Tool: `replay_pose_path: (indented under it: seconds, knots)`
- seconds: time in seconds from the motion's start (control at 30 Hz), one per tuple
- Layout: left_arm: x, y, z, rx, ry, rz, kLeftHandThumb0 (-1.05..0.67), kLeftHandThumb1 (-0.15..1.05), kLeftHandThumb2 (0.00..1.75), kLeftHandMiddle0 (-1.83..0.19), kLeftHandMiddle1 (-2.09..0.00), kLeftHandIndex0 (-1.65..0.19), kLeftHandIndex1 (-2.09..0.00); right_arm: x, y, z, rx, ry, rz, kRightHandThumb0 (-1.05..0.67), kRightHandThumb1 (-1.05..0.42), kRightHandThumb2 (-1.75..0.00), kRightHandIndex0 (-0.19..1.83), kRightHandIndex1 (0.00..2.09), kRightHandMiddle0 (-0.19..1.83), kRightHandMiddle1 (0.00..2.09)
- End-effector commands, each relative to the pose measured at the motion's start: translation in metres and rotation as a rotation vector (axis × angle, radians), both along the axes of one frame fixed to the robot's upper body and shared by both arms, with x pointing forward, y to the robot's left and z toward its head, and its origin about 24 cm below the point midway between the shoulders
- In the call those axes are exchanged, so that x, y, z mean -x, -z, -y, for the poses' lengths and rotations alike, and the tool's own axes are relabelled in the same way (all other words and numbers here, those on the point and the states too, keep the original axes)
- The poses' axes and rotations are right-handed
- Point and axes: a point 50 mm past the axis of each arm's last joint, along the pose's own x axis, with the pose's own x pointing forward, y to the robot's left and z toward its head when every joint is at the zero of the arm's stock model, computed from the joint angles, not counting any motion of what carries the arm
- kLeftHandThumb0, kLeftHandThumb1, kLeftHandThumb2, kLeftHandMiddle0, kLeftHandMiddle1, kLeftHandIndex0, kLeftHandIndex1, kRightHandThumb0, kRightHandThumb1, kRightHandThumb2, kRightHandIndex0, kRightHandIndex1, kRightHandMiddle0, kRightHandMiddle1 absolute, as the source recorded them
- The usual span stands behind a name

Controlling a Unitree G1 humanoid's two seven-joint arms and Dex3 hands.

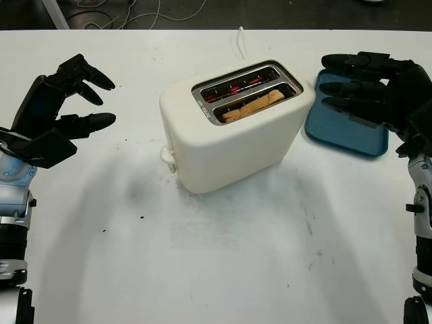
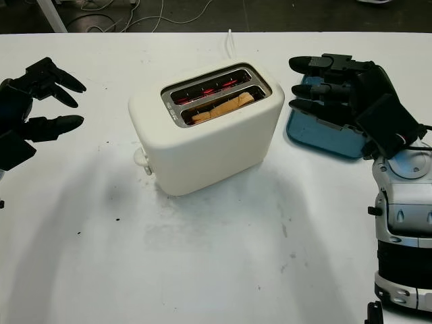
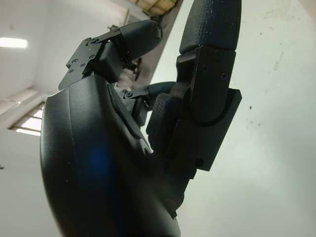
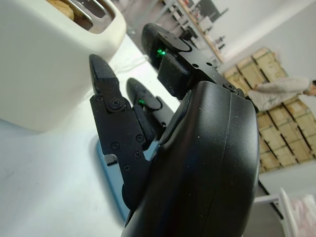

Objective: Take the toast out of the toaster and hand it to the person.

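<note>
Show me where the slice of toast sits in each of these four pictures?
Left eye view: toast in the nearer slot of the white toaster, at picture centre.
Right eye view: toast in that slot, left of centre.
Left wrist view: not in it.
Right wrist view: toast at the top edge.
Shared landmark: the toaster.

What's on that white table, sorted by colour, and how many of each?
Cream: 1, the toaster
Golden brown: 1, the toast in its near slot
Blue: 1, the tray
Black: 2, the open left hand and open right hand
Total: 5
</note>
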Motion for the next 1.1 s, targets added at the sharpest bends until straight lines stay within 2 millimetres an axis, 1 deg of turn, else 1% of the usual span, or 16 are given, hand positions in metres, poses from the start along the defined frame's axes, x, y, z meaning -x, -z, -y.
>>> replay_pose_path:
  seconds: [0.0,1.07]
  knots:
    - [0.0025,0.0018,-0.0014,0.006,-0.002,0.000,-1.05,0.92,0.27,-0.42,-1.42,-0.28,-1.32,0.0013,-0.0019,0.0006,0.005,-0.004,0.003,-0.24,-0.81,0.00,0.88,0.01,0.78,0.00]
    - [0.0023,0.0010,-0.0007,0.007,-0.004,0.005,-1.05,0.92,0.26,-0.42,-1.42,-0.29,-1.32,0.0013,-0.0027,0.0000,0.007,-0.004,0.007,-0.25,-0.81,0.00,0.88,0.01,0.78,0.00]
